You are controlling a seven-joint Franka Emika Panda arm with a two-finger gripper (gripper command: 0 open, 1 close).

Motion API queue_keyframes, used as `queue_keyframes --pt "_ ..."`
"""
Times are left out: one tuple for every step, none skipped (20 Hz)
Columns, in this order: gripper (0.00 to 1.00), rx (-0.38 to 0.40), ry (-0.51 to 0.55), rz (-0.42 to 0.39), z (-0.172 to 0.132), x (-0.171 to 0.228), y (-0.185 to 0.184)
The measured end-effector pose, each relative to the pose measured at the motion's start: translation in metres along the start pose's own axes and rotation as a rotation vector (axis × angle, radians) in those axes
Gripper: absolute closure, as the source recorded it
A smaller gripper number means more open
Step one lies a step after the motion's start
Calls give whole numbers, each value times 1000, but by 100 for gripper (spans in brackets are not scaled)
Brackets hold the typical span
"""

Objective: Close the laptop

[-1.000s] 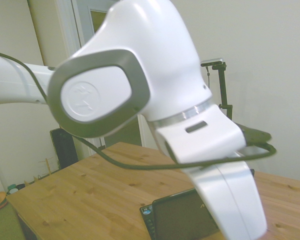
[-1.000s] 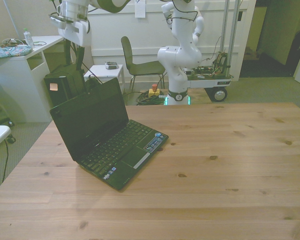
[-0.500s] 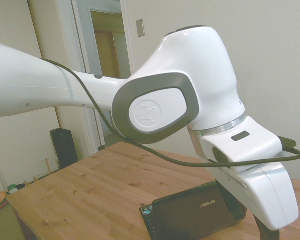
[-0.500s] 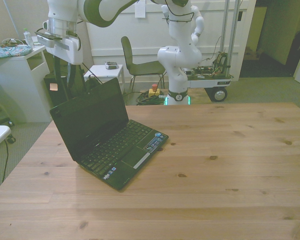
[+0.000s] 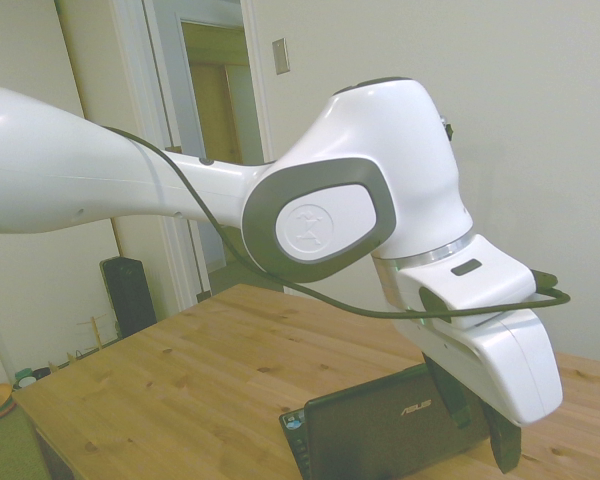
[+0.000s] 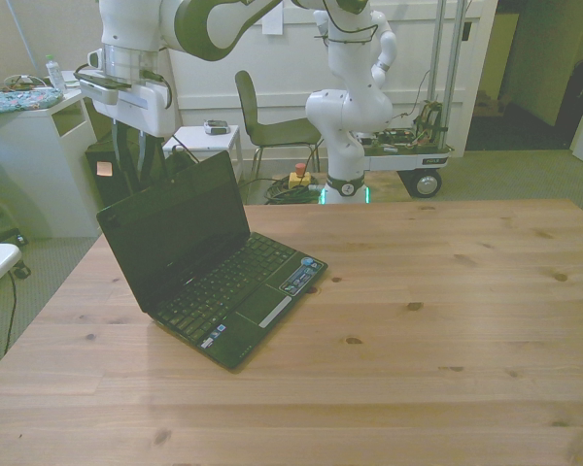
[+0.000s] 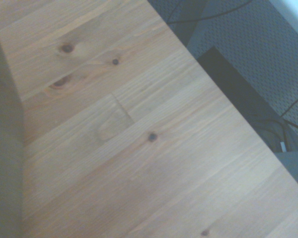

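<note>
The laptop stands open on the wooden table, toward the front view's left, with its dark screen upright and the keyboard facing the camera. In the side view I see the back of the laptop's lid with a silver ASUS logo. My gripper hangs just behind the lid's upper edge, open, its two dark fingers apart with nothing between them. In the front view the gripper sits behind and slightly above the lid's top edge. The wrist view shows bare table planks and a blurred dark strip at one edge.
Off the table behind the laptop stand a dark box, a white shelf unit, a chair and a second white robot on a cart. The table edge and grey carpet show in the wrist view.
The arm has swung across and lowered, bringing the gripper down behind the laptop's lid. The laptop has not moved and its lid stays at the same angle.
</note>
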State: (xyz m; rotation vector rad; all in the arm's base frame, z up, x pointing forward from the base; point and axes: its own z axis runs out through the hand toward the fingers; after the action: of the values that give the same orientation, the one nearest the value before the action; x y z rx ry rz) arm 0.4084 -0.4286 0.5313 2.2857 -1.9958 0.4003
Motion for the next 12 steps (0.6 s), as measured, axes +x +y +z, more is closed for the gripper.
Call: queue_keyframes --pt "100 3 1 -11 0 -4 -5" --pt "100 4 -1 -23 1 -9 -10" --pt "100 3 -4 -34 3 -14 -14" --pt "100 2 -10 -46 6 -20 -18" --pt "100 3 -14 -57 8 -25 -23" --pt "100 3 -16 -67 9 -30 -27" --pt "100 4 -17 -78 10 -35 -31" --pt "100 4 -18 -89 11 -40 -34" --pt "100 2 -14 -98 11 -45 -37" --pt "100 1 -11 -106 9 -50 -40" --pt "100 4 -9 -115 7 -53 -42" --pt "100 6 -7 -122 5 -57 -44"
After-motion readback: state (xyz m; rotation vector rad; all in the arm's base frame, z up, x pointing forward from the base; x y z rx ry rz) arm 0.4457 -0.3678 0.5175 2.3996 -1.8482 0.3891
